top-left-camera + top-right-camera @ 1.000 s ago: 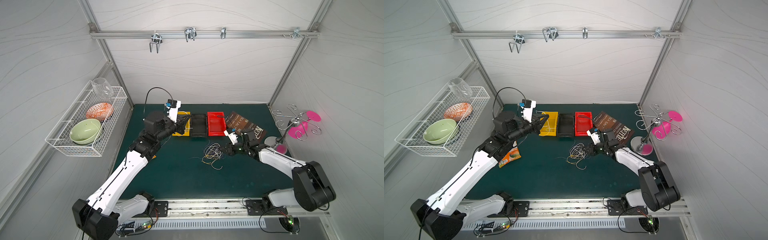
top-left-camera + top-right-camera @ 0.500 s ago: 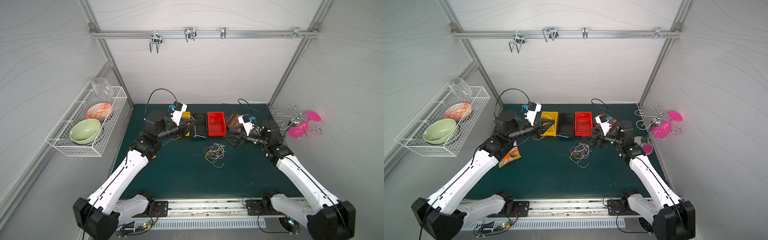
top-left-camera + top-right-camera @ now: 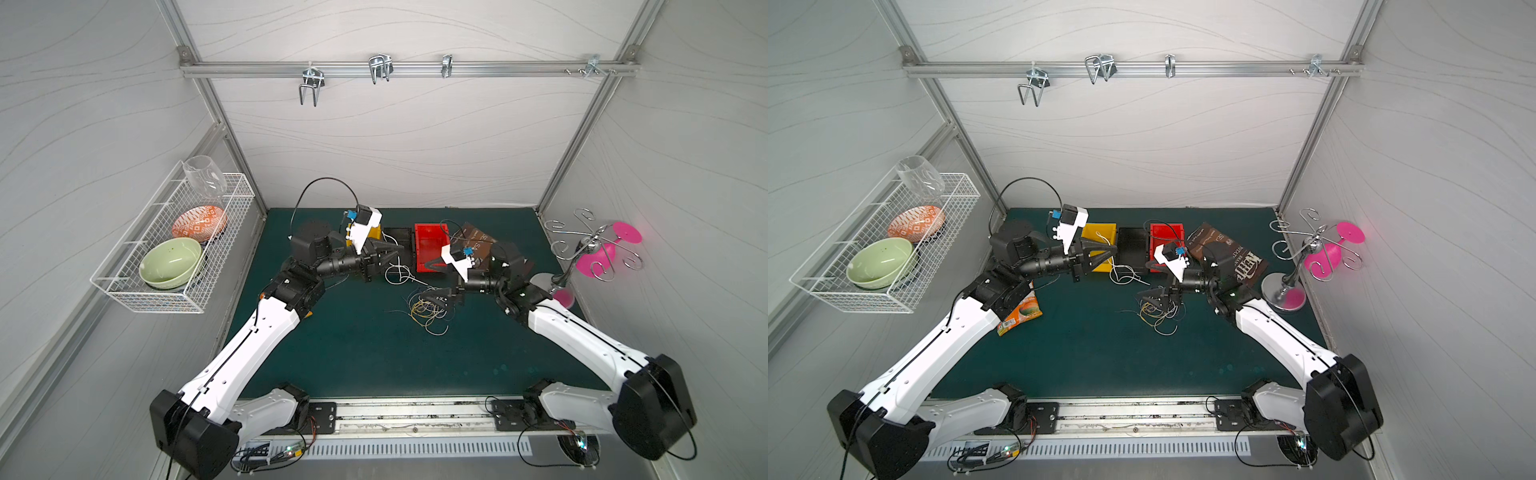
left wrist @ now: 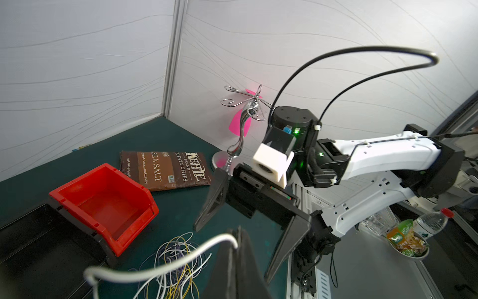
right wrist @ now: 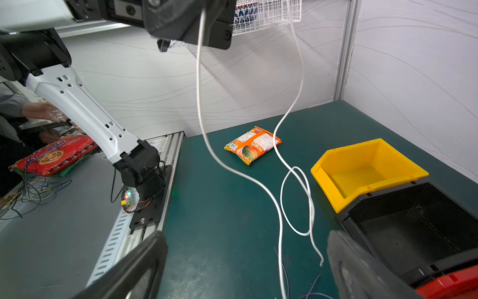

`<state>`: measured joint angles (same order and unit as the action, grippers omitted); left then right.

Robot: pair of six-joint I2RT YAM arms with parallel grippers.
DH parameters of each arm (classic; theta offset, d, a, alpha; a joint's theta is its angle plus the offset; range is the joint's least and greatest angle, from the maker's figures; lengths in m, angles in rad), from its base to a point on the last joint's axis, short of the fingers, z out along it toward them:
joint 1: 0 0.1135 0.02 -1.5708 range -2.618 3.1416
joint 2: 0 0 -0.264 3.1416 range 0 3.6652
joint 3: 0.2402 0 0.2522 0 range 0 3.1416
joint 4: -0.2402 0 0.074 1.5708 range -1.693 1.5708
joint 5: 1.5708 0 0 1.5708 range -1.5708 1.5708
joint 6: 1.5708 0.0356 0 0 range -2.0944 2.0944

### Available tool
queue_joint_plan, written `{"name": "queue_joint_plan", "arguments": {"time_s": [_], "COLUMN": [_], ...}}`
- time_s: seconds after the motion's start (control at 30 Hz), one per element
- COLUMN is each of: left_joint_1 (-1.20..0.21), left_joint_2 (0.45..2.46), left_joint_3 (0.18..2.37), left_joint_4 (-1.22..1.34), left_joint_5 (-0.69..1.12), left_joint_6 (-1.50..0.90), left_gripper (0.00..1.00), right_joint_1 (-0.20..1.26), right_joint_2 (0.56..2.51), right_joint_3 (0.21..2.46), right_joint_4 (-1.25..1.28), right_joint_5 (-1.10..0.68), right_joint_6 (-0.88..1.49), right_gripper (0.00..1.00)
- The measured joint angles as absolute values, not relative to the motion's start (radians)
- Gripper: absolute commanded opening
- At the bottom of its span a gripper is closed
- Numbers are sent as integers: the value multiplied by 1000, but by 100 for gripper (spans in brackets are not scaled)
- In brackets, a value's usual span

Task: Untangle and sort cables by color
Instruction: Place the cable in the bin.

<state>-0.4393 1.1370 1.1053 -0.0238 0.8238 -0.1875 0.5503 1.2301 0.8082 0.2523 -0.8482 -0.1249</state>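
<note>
White cable [image 3: 394, 274] hangs from our left gripper [image 3: 401, 248], clamped on it; just below our wide-apart right gripper [image 5: 245, 238] we see the tangle [image 3: 428, 311].

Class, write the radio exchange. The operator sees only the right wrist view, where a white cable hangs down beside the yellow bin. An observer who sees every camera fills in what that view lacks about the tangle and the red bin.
Operator: The white cable hangs from the left tool, but below it I see only a few strand ends. Where is the tangle?
Observer: The tangle of cables lies on the mat just beneath the wide-open right tool.
Operator: Only a corner of the red bin shows here. Is anything in it?
Observer: In the left wrist view the red bin is empty, with no cable inside.
</note>
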Motion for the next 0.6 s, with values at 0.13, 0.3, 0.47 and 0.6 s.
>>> {"name": "queue_joint_plan", "arguments": {"time_s": [0.13, 0.3, 0.47, 0.6], "left_joint_1": [-439, -439, -439, -439], "left_joint_2": [1142, 1142, 1142, 1142], "left_joint_3": [1113, 1130, 1137, 1137], "left_joint_4": [4, 35, 43, 44], "left_joint_5": [872, 915, 943, 968], "left_joint_6": [-197, -206, -207, -206], "left_gripper": [0, 0, 0, 0], "right_joint_1": [558, 588, 630, 636], "right_joint_2": [1309, 1409, 1473, 1530], "right_joint_3": [816, 851, 886, 916], "right_joint_4": [321, 387, 472, 545], "right_joint_5": [-847, -842, -842, -859], "right_joint_6": [-115, -94, -61, -9], "right_gripper": [99, 99, 99, 98]}}
